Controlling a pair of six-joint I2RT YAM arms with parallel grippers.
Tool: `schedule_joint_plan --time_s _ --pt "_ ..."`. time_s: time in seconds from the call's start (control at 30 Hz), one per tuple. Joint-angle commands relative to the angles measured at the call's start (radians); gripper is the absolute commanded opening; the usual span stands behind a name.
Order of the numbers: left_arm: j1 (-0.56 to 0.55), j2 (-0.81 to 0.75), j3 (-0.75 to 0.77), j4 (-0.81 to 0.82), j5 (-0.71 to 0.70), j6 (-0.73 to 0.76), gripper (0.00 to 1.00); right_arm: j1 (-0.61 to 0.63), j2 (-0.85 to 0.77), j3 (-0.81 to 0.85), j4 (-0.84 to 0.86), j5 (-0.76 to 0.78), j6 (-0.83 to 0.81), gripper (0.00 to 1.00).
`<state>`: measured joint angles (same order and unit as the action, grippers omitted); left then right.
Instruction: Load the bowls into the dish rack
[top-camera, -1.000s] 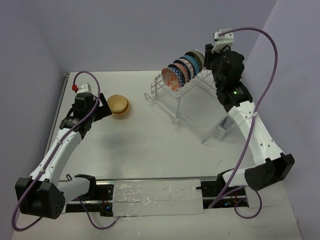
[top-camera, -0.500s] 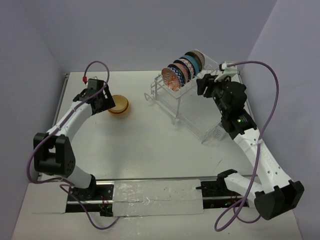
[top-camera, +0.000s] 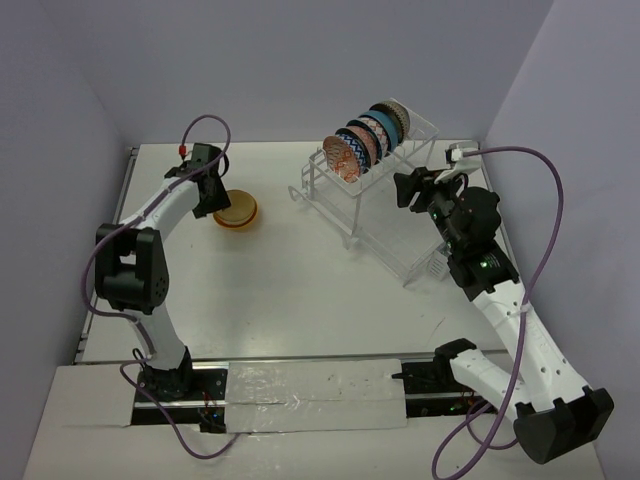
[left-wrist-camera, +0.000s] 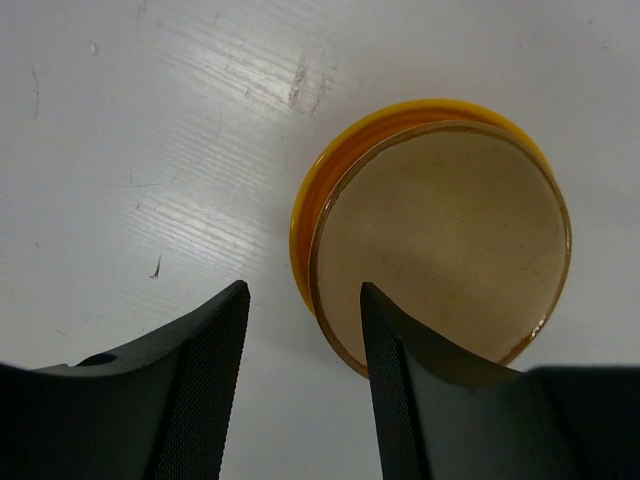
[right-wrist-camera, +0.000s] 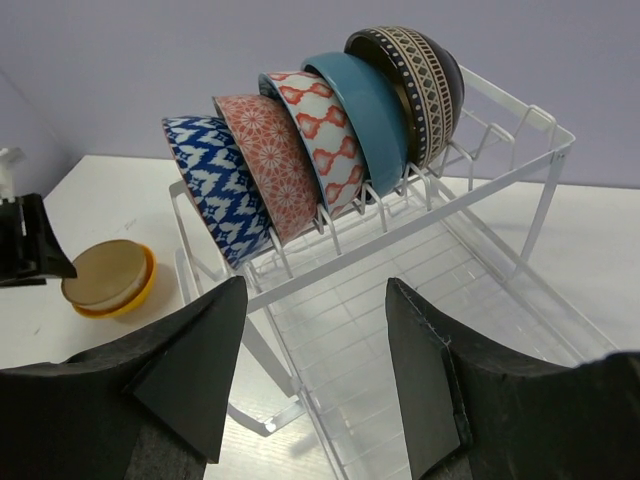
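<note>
A tan bowl (top-camera: 237, 206) sits nested in an orange-yellow bowl (top-camera: 240, 221) on the table at the far left. In the left wrist view the tan bowl (left-wrist-camera: 440, 240) fills the orange-yellow one (left-wrist-camera: 305, 205). My left gripper (top-camera: 212, 192) is open, and its tips (left-wrist-camera: 305, 300) straddle the stack's near rim, one finger over the tan bowl. The white wire dish rack (top-camera: 390, 215) holds several bowls on edge: blue-zigzag (right-wrist-camera: 215, 200), reddish-pink (right-wrist-camera: 272, 160), red-and-white (right-wrist-camera: 325, 125), blue (right-wrist-camera: 370, 105) and dark patterned (right-wrist-camera: 420, 70). My right gripper (top-camera: 408, 188) is open and empty beside the rack (right-wrist-camera: 480, 185).
The rack's clear tray (right-wrist-camera: 400, 330) lies below my right gripper (right-wrist-camera: 315, 285). A small cutlery basket (top-camera: 447, 258) hangs at the rack's near right corner. Purple walls close the table at the back and sides.
My left gripper has reached forward to the nested bowls and now straddles their rim. My right gripper has drawn back from the rack's far end and come down beside the rack.
</note>
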<state>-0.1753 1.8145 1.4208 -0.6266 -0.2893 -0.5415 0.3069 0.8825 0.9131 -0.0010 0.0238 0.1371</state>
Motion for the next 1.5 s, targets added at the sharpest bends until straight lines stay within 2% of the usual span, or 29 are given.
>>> schedule_joint_plan --time_s 0.0,0.13,0.23,0.27,0.3,0.4,0.6,0.8,0.9,0.93,0.97,1.0,1.17,1.3,1.47 --pt "0.002 0.020 0.073 -0.021 -0.011 -0.011 0.52 -0.002 -0.020 -0.010 0.045 -0.018 0.010 0.65" --pt "0.002 0.066 0.118 -0.036 -0.008 -0.002 0.46 -0.002 -0.031 -0.016 0.047 -0.013 0.004 0.65" --pt "0.002 0.083 0.133 -0.041 -0.010 -0.002 0.38 -0.002 -0.036 -0.020 0.047 -0.010 0.001 0.65" --pt "0.002 0.088 0.135 -0.041 -0.005 0.000 0.31 -0.002 -0.034 -0.019 0.045 -0.009 0.001 0.65" --pt "0.002 0.089 0.138 -0.042 -0.002 -0.002 0.29 -0.002 -0.034 -0.019 0.045 -0.009 -0.001 0.65" --pt "0.002 0.100 0.141 -0.045 -0.004 -0.005 0.29 -0.002 -0.045 -0.029 0.059 0.001 0.001 0.65" --pt "0.002 0.126 0.145 -0.055 -0.008 -0.002 0.35 -0.002 -0.054 -0.034 0.073 -0.001 -0.005 0.65" --pt "0.002 0.154 0.170 -0.064 -0.005 0.005 0.31 0.000 -0.048 -0.033 0.070 -0.004 -0.007 0.65" --pt "0.002 0.146 0.171 -0.059 -0.005 0.008 0.18 -0.002 -0.043 -0.029 0.067 -0.008 -0.008 0.65" --pt "0.002 0.146 0.175 -0.061 -0.010 0.009 0.07 -0.002 -0.042 -0.028 0.065 -0.012 -0.010 0.65" --pt "0.002 0.144 0.178 -0.064 -0.013 0.009 0.01 -0.002 -0.040 -0.025 0.064 -0.012 -0.011 0.65" --pt "0.002 0.146 0.184 -0.070 -0.014 0.011 0.00 -0.002 -0.040 -0.022 0.061 -0.015 -0.011 0.65" --pt "0.002 0.083 0.167 -0.053 -0.010 0.012 0.00 -0.002 -0.053 -0.022 0.062 -0.019 -0.011 0.65" --pt "-0.006 -0.061 0.115 0.010 0.016 0.029 0.00 0.001 -0.057 -0.008 0.050 -0.071 -0.005 0.66" --pt "-0.065 -0.213 0.040 0.085 -0.005 0.080 0.00 0.043 -0.042 0.044 0.013 -0.107 0.004 0.68"
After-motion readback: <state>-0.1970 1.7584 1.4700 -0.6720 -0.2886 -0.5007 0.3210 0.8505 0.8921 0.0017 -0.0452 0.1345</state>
